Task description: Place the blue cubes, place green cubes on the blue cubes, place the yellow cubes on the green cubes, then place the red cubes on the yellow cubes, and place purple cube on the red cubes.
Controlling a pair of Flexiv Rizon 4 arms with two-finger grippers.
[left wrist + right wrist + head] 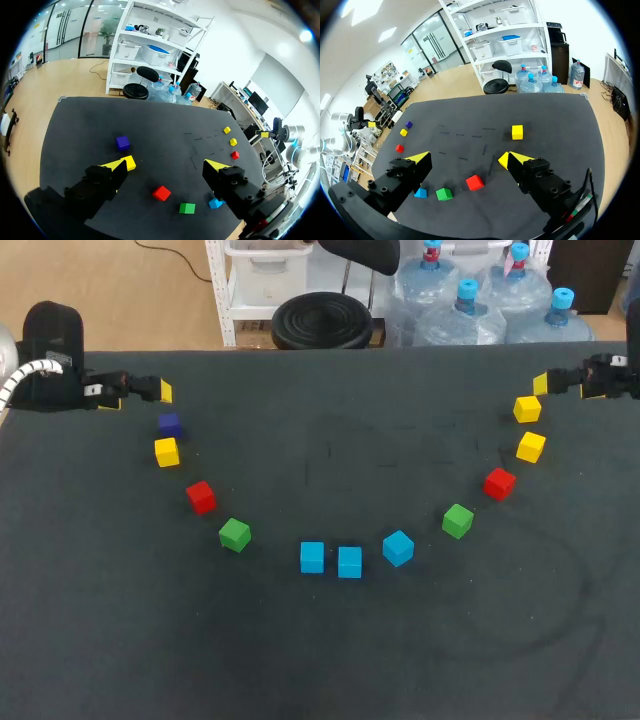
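Loose cubes lie in an arc on the black table [330, 660]. From the left they are purple [170, 424], yellow [167, 452], red [201, 496] and green [235, 534]. Three blue cubes [349, 562] sit at the middle front. Green [458, 520], red [499, 483] and two yellow cubes [531, 446] follow on the right. My left gripper [150, 390] [169, 164] hangs open just behind the purple cube [122, 143], holding nothing. At the far right my right gripper [560, 383] [464, 159] is open and empty beside the last yellow cube [517, 132].
No cube is stacked on another. The table's far edge [330, 348] runs just behind both grippers. Bare cloth lies inside the arc and along the front.
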